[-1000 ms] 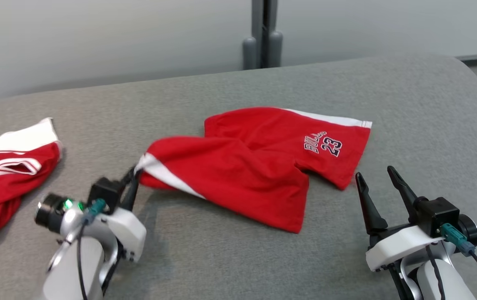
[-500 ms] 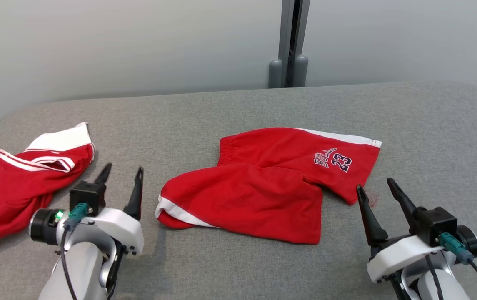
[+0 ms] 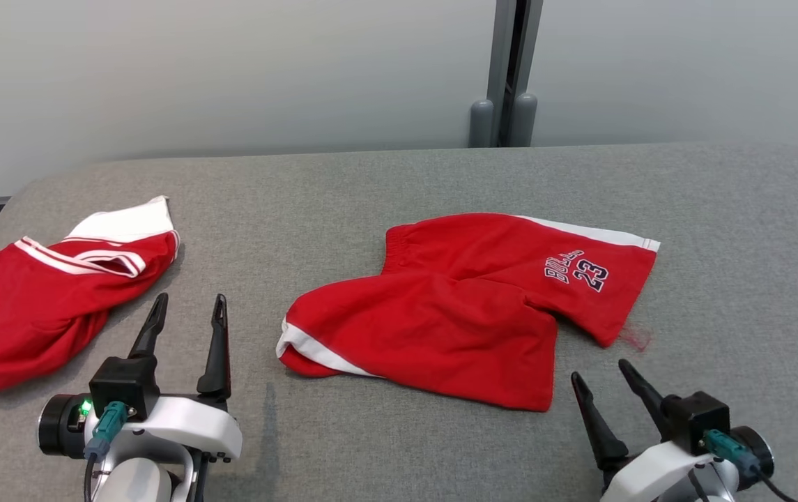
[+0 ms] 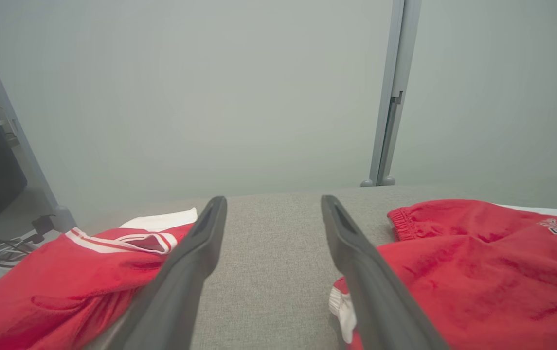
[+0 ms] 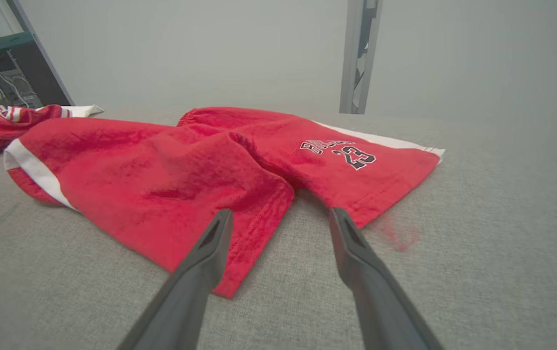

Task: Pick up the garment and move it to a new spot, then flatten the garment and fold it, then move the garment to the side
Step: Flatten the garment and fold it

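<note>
1. The left gripper (image 3: 189, 298) is raised at the near left with its fingers spread wide and nothing between them. Its wrist view shows bare grey cloth in the gap.
2. The right gripper (image 3: 600, 369) is at the near right, also wide and empty.
3. The garment (image 3: 454, 307) lies mid-table between the two grippers, touching neither. It is red with a white side band and reads as shorts, with one leg lapped over the other.
4. Its long axis runs across the table. The white-banded hem is at the near left and the lettered leg at the far right, with the waistband on the far side.
5. The banded hem lies just to the right of the left gripper. The near hem corner lies just ahead and left of the right gripper, and in the right wrist view it sits by that gripper's left finger.
6. The right arm looks slightly nearer. Flattening likely needs one arm at each end, pulling along that axis.
7. A jersey (image 3: 43, 307) fills the left end, just beyond the left gripper, so a leftward pull has little room.
8. The table (image 3: 371, 181) is bare beyond the garment, in front of it and to its right, up to the rounded right edge.
9. Loose red threads (image 3: 634, 339) trail off the lettered leg's corner.
</note>
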Robot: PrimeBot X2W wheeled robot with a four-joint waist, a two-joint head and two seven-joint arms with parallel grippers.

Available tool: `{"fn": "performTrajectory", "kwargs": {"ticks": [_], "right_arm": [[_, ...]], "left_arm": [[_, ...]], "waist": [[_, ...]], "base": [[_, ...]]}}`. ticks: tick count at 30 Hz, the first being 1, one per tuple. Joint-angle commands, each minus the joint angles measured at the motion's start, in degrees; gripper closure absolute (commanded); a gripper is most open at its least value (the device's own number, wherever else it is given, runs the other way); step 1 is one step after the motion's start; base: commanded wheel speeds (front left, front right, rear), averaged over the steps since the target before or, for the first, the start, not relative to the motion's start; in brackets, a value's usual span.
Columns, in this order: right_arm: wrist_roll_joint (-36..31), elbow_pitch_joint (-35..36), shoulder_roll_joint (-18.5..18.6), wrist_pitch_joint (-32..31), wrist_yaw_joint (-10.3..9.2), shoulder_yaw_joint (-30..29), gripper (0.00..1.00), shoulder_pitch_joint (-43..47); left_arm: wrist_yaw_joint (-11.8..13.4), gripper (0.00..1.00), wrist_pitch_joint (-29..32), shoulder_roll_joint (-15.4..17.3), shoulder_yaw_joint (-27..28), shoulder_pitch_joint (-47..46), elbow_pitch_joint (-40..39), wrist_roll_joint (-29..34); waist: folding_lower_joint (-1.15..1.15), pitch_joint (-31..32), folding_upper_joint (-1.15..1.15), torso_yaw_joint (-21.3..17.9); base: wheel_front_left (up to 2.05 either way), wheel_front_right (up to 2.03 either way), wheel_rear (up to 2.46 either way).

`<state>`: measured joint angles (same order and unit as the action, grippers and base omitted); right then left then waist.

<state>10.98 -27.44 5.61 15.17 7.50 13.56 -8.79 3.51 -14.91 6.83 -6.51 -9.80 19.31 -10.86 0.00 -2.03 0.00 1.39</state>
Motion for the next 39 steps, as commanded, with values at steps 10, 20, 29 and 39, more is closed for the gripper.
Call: {"fn": "performTrajectory", "kwargs": {"ticks": [10,20,29,39], "right_arm": [[6.0,-9.5,2.2,0.1,-0.01,8.8,0.00,-3.1],[9.4,-15.2,2.9,0.1,-0.01,12.0,0.91,-5.6],[9.7,-7.2,4.2,0.1,-0.01,11.5,1.00,-5.2],[10.0,-1.4,7.4,0.1,-0.01,10.4,1.00,-2.8]], "left_arm": [[-2.9,0.00,-0.3,-2.0,1.6,-0.8,1.3,3.4],[-4.0,0.00,-0.3,-2.9,3.7,-0.5,2.5,4.5],[-4.4,0.00,-0.3,-3.5,4.5,0.3,2.9,5.0],[-4.6,0.00,-0.3,-3.7,5.3,2.5,3.3,4.9]], "waist": [[0.00,-1.9,0.00,4.9],[0.00,-2.3,0.00,6.8],[0.00,-0.8,0.00,5.7],[0.00,2.5,0.00,2.0]], "base": [[0.00,0.00,0.00],[0.00,0.00,0.00],[0.00,0.00,0.00],[0.00,0.00,0.00]]}}
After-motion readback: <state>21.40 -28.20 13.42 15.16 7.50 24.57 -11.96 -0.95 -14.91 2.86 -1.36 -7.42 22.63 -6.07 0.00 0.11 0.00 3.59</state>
